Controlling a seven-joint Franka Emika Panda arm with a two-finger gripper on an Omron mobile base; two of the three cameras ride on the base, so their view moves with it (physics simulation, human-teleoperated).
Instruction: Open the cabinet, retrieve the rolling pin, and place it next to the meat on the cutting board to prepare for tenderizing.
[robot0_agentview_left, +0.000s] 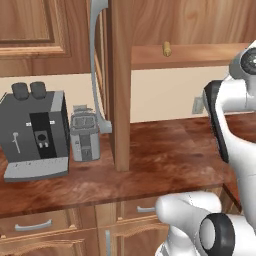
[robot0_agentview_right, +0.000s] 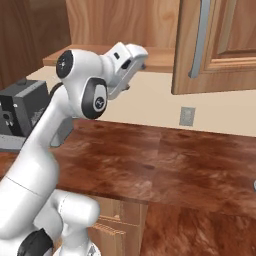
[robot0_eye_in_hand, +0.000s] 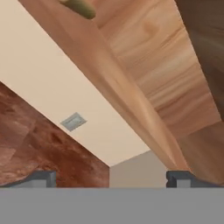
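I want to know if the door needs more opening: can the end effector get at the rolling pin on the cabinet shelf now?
Probably yes. The cabinet door is swung wide, and the rolling pin lies exposed at the shelf's front edge. The end effector is open, close below the shelf, with nothing between.

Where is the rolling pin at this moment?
The rolling pin lies on the cabinet's inner shelf, seen end-on in the left base view, right of the open door.

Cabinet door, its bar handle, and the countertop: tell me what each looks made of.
Cabinet door: brown wood, visible grain, smooth finish.
Bar handle: grey, probably brushed metal, with a soft sheen.
Countertop: dark reddish mottled surface, glossy; polished wood or stone, hard to tell.
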